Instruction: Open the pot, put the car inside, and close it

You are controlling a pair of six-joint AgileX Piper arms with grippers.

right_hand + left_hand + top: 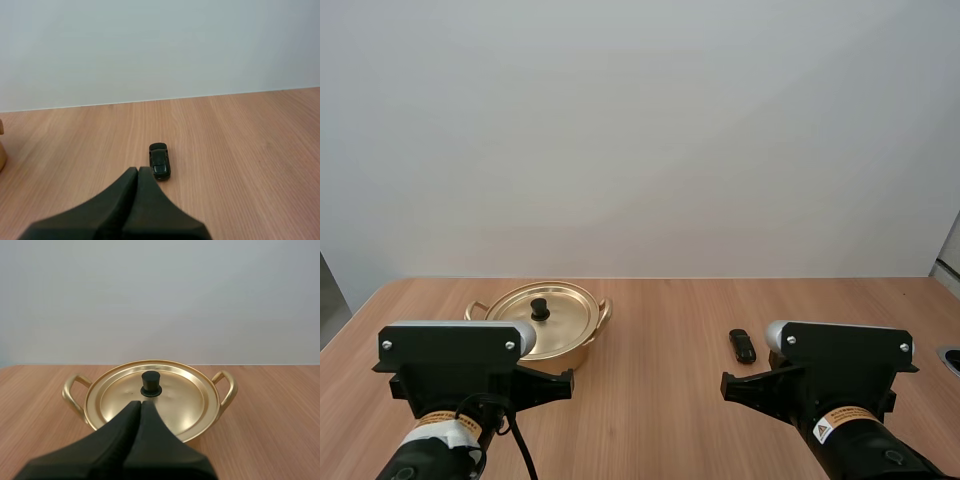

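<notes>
Lid removal | left end effector [140, 406], pressed together, facing lid knob [150, 384]: spread, straddle knob, lift straight | right end effector [138, 171], also closed, near car [159, 161].

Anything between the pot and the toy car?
Nothing. The high view shows bare table between the lidded gold pot and the black toy car.

Bare table [660, 340] lies between pot [570, 352] and car [742, 346], well apart. The knob [150, 384] stands clear atop the lid [180, 397].

Plain white wall [640, 130] in bkgd; light-wood table [670, 320]; even light.
</notes>
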